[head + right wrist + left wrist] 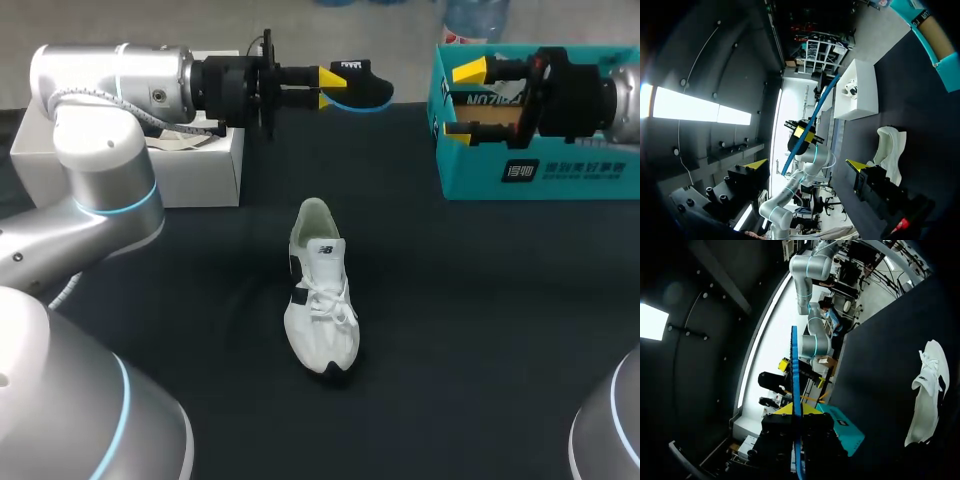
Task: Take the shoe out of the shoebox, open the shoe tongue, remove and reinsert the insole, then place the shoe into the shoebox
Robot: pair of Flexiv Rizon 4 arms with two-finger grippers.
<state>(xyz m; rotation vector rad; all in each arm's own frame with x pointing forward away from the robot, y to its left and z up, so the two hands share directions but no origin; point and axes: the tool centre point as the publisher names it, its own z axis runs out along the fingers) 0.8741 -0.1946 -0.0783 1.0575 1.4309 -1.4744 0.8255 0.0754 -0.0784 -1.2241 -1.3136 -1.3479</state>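
On the black tabletop (480, 300) the white lace-up sneaker (320, 295) lies mid-surface, its dark blue-edged foam insole (370, 92) clamped aloft in the left hand (332, 87), likely ready for reinsertion, the right hand (463, 100) hovering, fingers apart.

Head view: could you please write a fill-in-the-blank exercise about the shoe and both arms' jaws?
1. The ____ shoe stands on the black table.
2. The left jaws are shut on the ____, held in the air.
3. The right jaws, near the teal box, are ____.
Missing words: white; insole; open.
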